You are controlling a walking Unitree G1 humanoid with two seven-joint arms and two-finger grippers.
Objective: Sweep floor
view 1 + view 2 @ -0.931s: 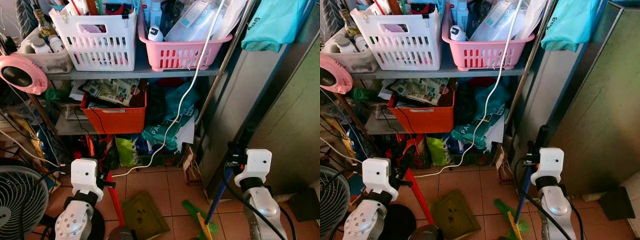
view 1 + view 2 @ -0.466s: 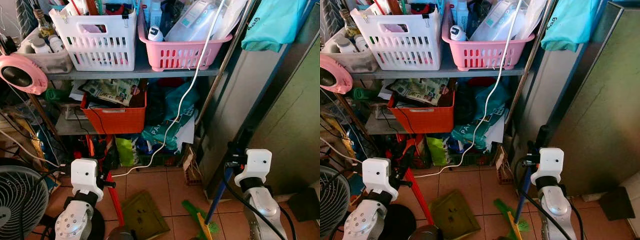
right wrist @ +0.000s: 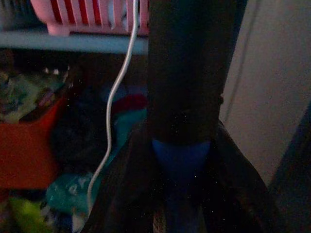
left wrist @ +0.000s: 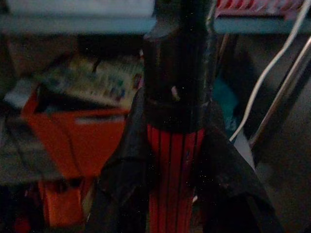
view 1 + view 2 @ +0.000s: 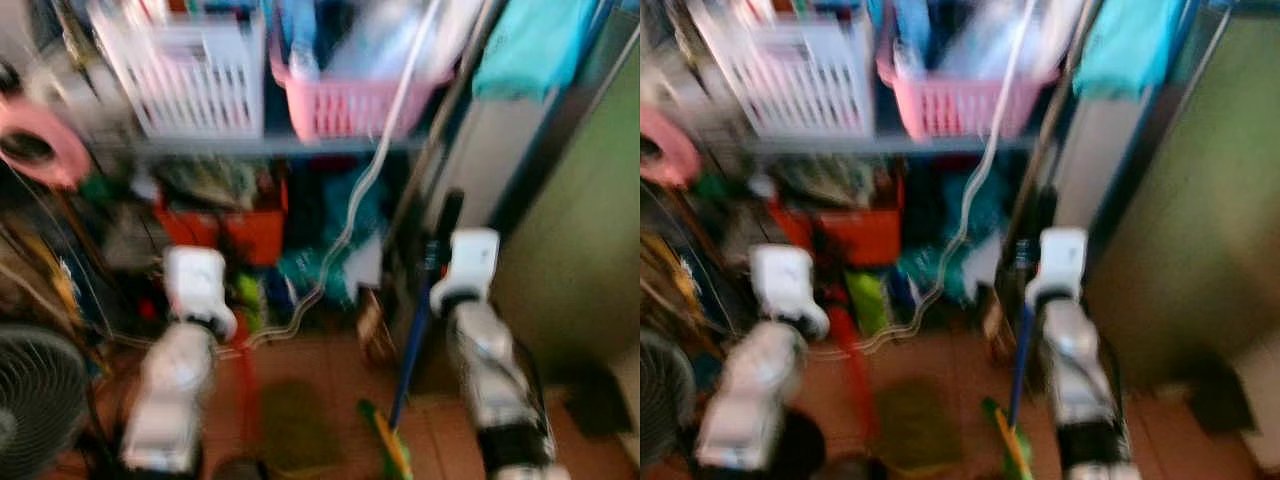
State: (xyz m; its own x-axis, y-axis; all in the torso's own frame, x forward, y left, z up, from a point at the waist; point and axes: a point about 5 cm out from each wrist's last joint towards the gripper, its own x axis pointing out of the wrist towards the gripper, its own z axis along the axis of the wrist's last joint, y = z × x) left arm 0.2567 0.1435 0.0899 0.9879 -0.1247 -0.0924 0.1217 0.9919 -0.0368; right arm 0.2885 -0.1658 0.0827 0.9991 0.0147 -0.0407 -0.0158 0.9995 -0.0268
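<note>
The head views are blurred. My left gripper (image 4: 175, 160) is shut on a red ribbed handle (image 4: 175, 145) with a black upper part. That red handle (image 5: 247, 385) runs down to an olive dustpan (image 5: 290, 430) on the tiled floor. My right gripper (image 3: 180, 160) is shut on the blue handle (image 3: 181, 155) of a broom below its black cap. The blue broom handle (image 5: 410, 340) slants down to green and yellow bristles (image 5: 385, 445) on the floor between my two arms.
A cluttered shelf unit stands straight ahead with a white basket (image 5: 190, 75), a pink basket (image 5: 355, 100) and an orange bin (image 5: 235, 225). A white cable (image 5: 360, 200) hangs down in front. A fan (image 5: 35, 400) stands at the left and a green panel (image 5: 575, 250) at the right.
The picture has turned blurry. Both wrists now sit higher and nearer the shelves than before, with the red and blue handles still in their grips.
</note>
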